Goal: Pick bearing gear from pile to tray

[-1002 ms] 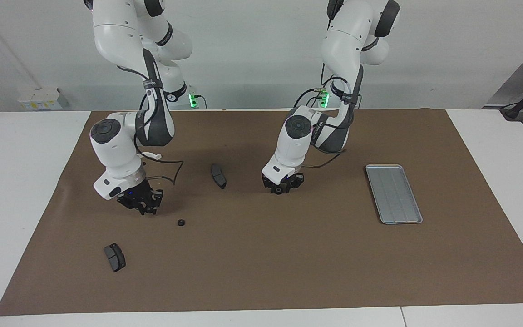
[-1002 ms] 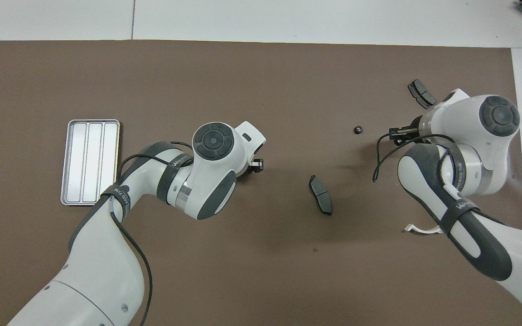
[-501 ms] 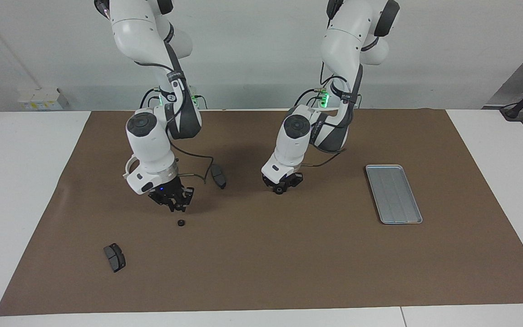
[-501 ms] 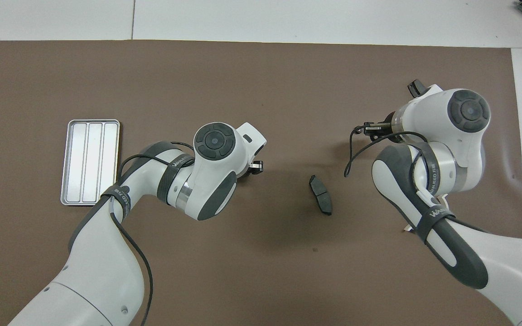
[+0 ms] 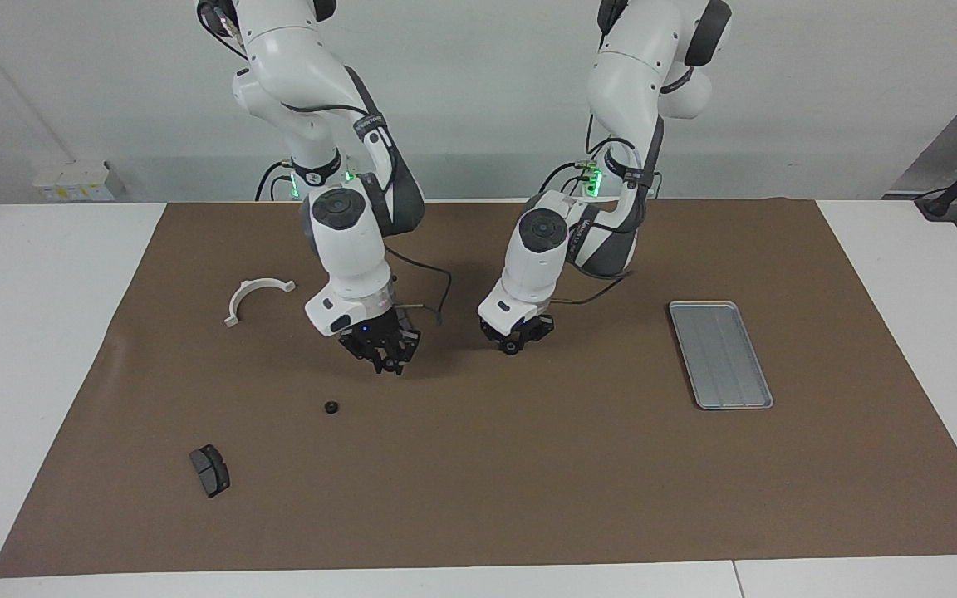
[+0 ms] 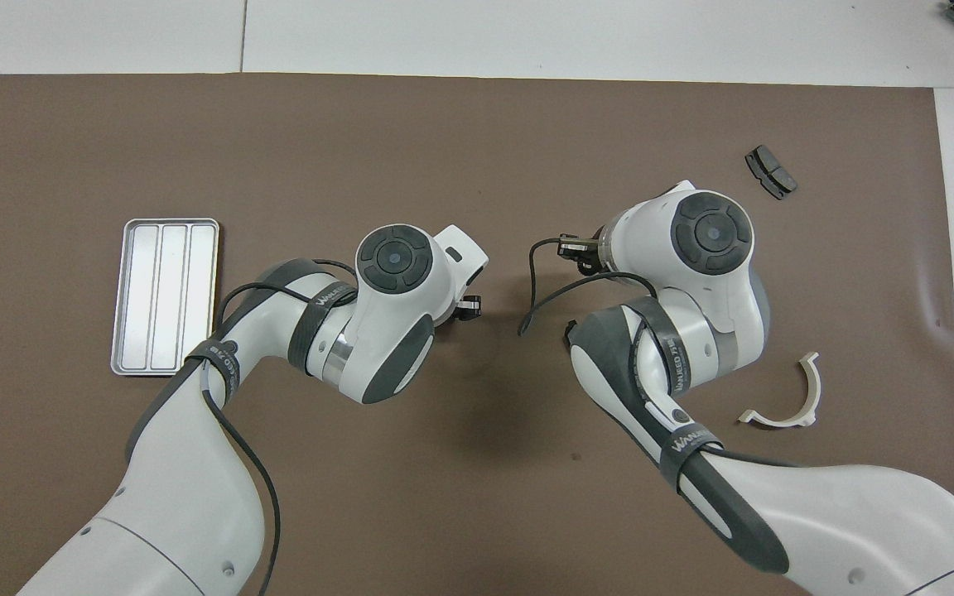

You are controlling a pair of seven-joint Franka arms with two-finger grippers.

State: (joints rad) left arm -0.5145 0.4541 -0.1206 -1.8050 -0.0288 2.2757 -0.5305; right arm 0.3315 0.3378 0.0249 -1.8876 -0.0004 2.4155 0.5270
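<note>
My left gripper (image 5: 513, 342) sits low on the brown mat near the middle, shut on a small black round bearing gear (image 5: 512, 346); only its tips (image 6: 467, 306) show from overhead. My right gripper (image 5: 385, 364) hangs just above the mat beside it, fingertips a little apart; whether anything small sits between them does not show. Another bearing gear (image 5: 331, 407) lies loose on the mat, toward the right arm's end. The silver tray (image 5: 719, 353) lies at the left arm's end and holds nothing (image 6: 164, 295).
A white half-ring bracket (image 5: 256, 296) lies toward the right arm's end, near the robots (image 6: 792, 401). A dark grey brake-pad piece (image 5: 209, 470) lies farther out at that end (image 6: 770, 171). The brown mat (image 5: 528, 482) covers the table's middle.
My right arm swung from its own end toward the middle, uncovering the white bracket and covering a dark pad. My left gripper closed in place on the gear.
</note>
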